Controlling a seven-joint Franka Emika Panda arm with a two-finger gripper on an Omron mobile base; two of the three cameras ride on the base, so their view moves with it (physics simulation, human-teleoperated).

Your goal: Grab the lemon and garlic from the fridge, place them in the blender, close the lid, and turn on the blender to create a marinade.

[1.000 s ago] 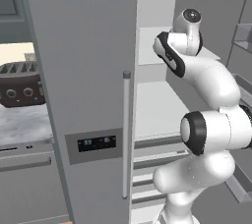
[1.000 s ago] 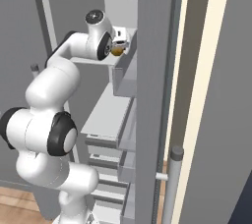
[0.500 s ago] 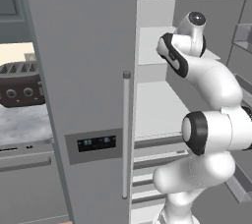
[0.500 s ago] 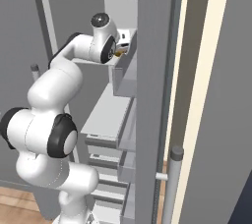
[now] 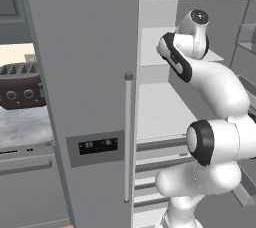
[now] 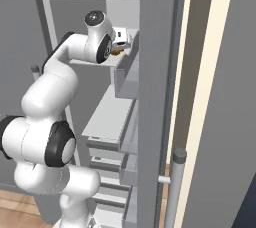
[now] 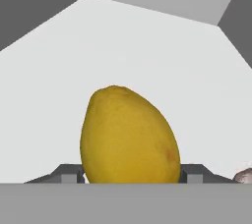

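Reaching for the lemon on the upper fridge shelf

Closing range on the lemon: in the hand view it sits dead centre between my fingertips, one tip showing on each side of it at the bottom. My claw is spread apart, wide enough to straddle the fruit; I can't tell whether the pads are touching the skin yet. The lemon rests on a white shelf inside the fridge, with the shelf's back corner well behind it.

From the right base view my claw is pushed in at the upper shelf, with a bit of yellow-brown just under the hand. One fridge door stands open; the other is shut, its bar handle and dark display panel facing the left base camera.

Step in hand, as I judge it: first pickup, lemon. Garlic, blender, lid, switch all still to do.

Next move calls for: ease in until the fruit's widest part sits between the pads, then squeeze. Round, smooth body, so off-centre contact may squirt it toward the back. After that, lift slightly and back straight out, clear of the shelf edge.

Far left, past the door: dark toaster on the worktop.
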